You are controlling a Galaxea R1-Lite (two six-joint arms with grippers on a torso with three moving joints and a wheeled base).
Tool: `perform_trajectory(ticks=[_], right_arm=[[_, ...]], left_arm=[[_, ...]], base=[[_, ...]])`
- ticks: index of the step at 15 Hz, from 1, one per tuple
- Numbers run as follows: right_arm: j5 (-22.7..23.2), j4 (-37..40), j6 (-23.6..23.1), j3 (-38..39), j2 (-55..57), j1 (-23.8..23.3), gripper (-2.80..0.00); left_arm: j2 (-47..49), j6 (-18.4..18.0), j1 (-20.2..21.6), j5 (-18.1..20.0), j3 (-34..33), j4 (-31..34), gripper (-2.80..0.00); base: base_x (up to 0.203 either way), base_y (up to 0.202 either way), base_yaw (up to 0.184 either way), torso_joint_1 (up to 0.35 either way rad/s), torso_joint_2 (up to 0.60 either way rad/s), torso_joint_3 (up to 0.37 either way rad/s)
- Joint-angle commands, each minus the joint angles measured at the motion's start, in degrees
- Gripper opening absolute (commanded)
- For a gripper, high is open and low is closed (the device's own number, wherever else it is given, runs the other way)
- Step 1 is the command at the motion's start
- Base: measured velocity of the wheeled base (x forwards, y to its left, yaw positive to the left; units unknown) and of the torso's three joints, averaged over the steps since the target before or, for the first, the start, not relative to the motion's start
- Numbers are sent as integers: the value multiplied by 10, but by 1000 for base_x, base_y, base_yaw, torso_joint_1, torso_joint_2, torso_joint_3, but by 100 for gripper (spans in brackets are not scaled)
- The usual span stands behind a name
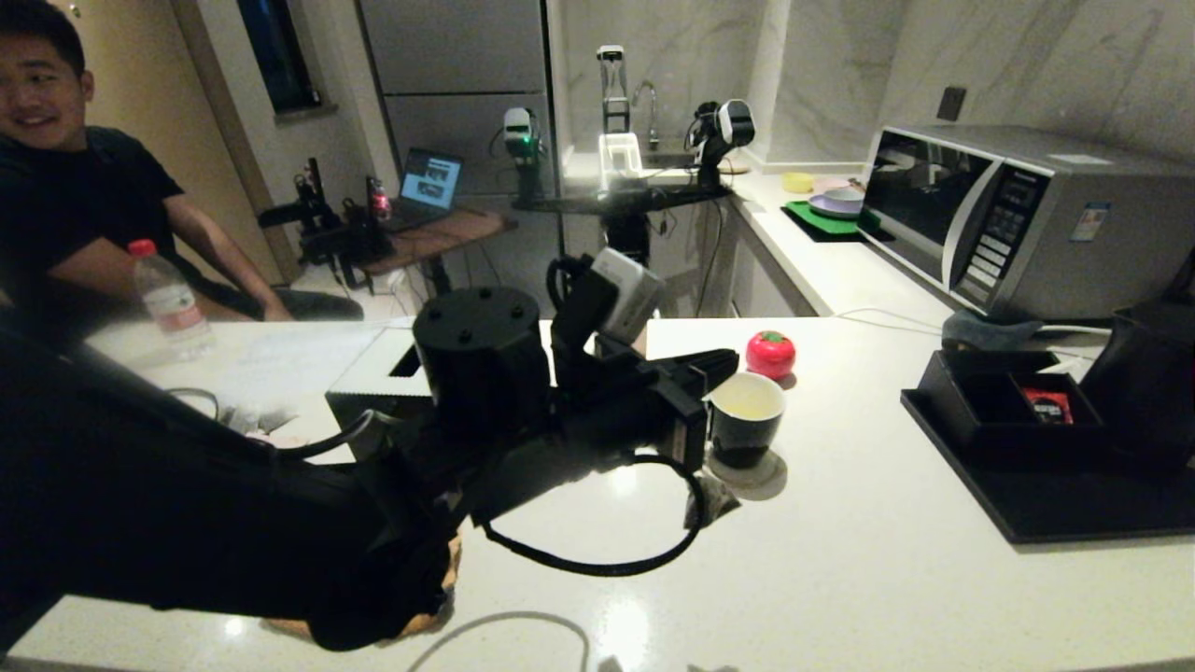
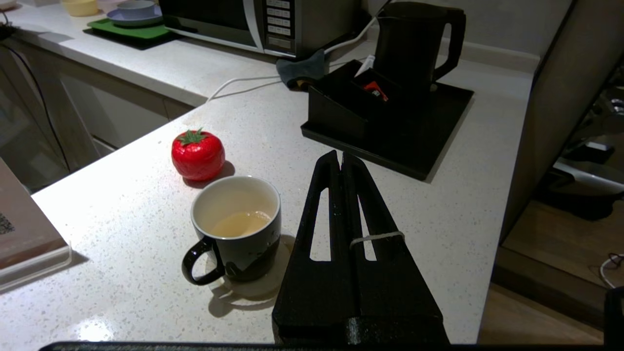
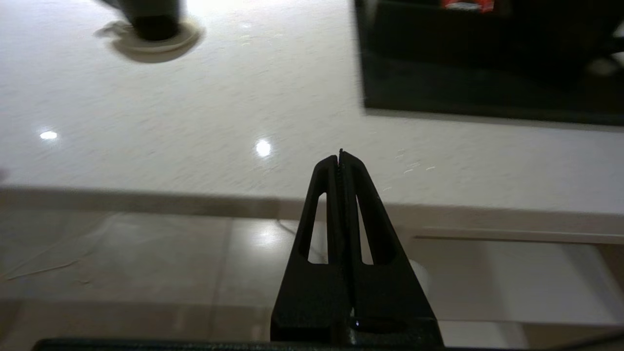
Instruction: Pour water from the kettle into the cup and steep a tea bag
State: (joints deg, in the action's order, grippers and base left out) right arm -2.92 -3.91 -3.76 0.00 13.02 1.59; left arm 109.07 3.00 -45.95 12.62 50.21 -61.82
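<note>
Cup (image 2: 237, 229) on a coaster on the worktop (image 2: 146, 204), some water (image 2: 241, 223) inside, ready for the tea bag. Left claw (image 2: 341, 161) beside it, pressed shut, empty. Right claw (image 3: 340, 158) shut, empty, near the worktop's edge. Kettle (image 2: 414, 44) parked on its black tray (image 2: 419, 146), well apart.

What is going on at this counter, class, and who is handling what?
Nothing is being held right now. The left pincer hovers shut and empty beside the cup, which sits on a coaster and holds a little pale water. No tea bag shows in it. The kettle stands on its black tray, next to a holder with a red sachet. The right pincer is shut and empty near the counter's front edge. A person sits watching at the far left.
</note>
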Motion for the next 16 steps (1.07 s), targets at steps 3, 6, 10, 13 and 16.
perform_trajectory(ticks=[3,6,10,13,16], right_arm=[[24,63,38,-8,-102,-13,-280],[23,59,35,-6,-130,-13,-280],[16,36,38,-1,-130,-14,-280],[15,36,44,0,-130,-14,-280],[13,35,60,0,-130,-13,-280]], left_arm=[[6,1,-1,1,6,-4,-280],[8,1,-1,0,8,-4,-280],[11,1,0,0,20,-4,-280],[22,1,0,0,38,-4,-280],[32,1,0,0,52,-4,-280]], base=[[0,0,0,0,0,0],[0,0,0,0,0,0],[0,0,0,0,0,0],[0,0,0,0,0,0],[0,0,0,0,0,0]])
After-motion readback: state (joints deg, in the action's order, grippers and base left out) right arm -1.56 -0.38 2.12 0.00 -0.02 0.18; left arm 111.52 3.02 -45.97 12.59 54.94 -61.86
